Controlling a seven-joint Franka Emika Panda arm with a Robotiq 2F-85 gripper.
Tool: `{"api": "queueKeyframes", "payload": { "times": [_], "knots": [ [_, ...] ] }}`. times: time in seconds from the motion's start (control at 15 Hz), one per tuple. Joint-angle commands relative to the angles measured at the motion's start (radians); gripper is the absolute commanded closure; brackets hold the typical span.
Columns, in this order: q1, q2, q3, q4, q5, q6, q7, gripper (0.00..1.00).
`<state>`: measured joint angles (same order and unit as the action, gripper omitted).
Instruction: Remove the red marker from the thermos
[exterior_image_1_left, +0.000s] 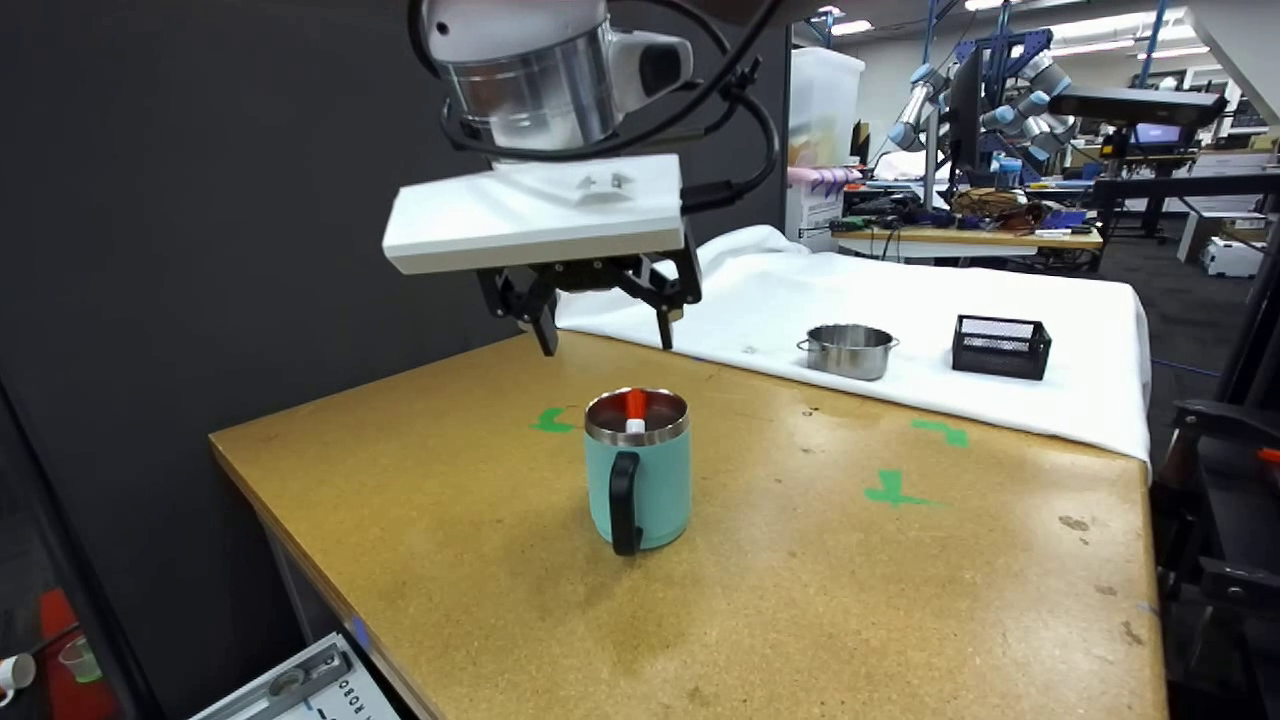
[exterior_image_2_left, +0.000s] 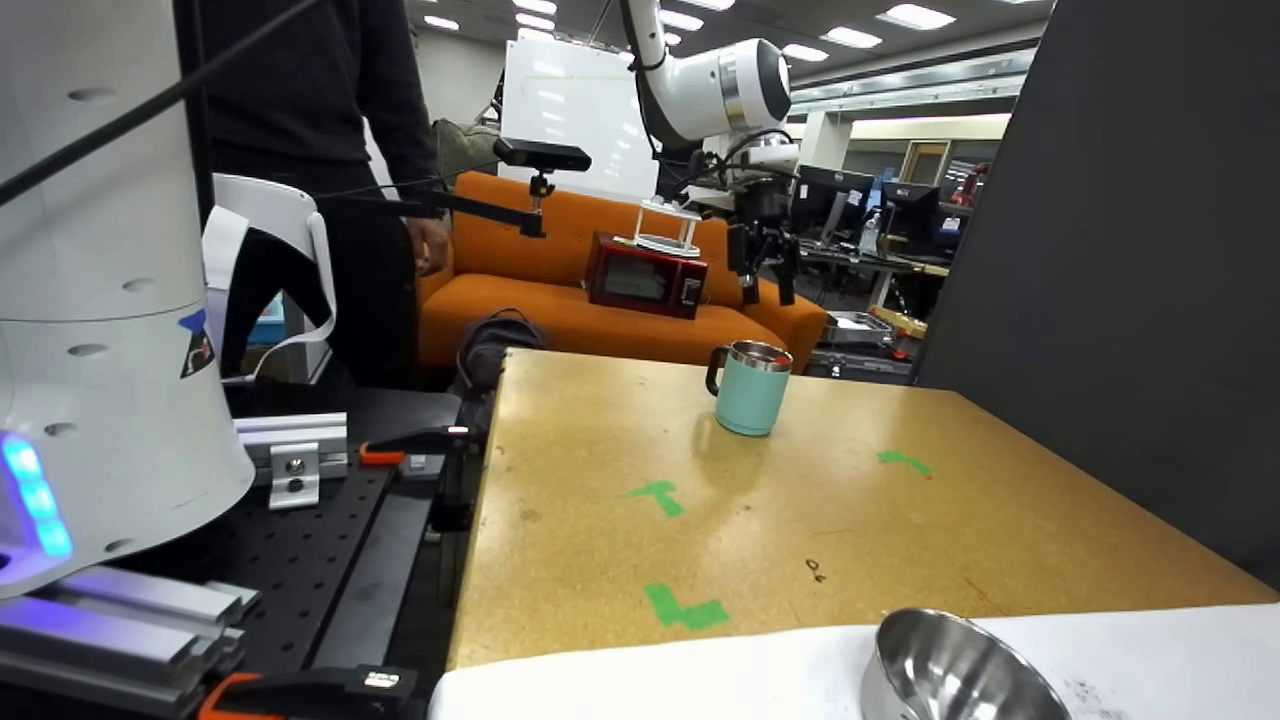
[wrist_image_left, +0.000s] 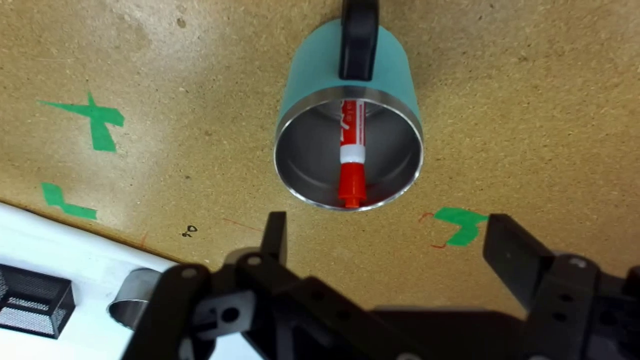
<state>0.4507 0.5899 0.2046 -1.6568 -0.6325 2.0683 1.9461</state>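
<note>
The thermos (exterior_image_1_left: 668, 490) is a teal mug with a metal rim and black handle, upright on the wooden table. It also shows in an exterior view (exterior_image_2_left: 750, 400) and in the wrist view (wrist_image_left: 314, 65). The red marker (wrist_image_left: 352, 180) stands inside it, leaning to the rim side opposite the handle, red cap up. Its cap shows in both exterior views (exterior_image_1_left: 635, 404) (exterior_image_2_left: 781, 361); its lower end is hidden in the mug. My gripper (exterior_image_1_left: 607, 348) is open and empty, above the thermos and apart from it. Its spread fingers show in the wrist view (wrist_image_left: 387, 217) and in an exterior view (exterior_image_2_left: 769, 298).
A metal pot (exterior_image_1_left: 850, 352) and a black mesh basket (exterior_image_1_left: 1000, 348) stand on a white cloth (exterior_image_1_left: 1080, 400) along one table side. A dark panel (exterior_image_1_left: 200, 220) rises at another side. Green tape marks (exterior_image_2_left: 690, 610) lie on the table. A person (exterior_image_2_left: 300, 100) stands behind the robot base.
</note>
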Motion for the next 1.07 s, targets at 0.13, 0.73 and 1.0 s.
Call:
{"api": "queueKeyframes", "payload": {
  "times": [0.13, 0.73, 1.0],
  "knots": [
    [0.034, -0.001, -0.036, 0.004, 0.02, 0.004, -0.01, 0.0],
    [0.022, -0.026, -0.056, -0.044, 0.008, 0.059, -0.025, 0.0],
    [0.019, -0.033, -0.06, -0.077, 0.021, 0.067, -0.017, 0.0]
  ]
}}
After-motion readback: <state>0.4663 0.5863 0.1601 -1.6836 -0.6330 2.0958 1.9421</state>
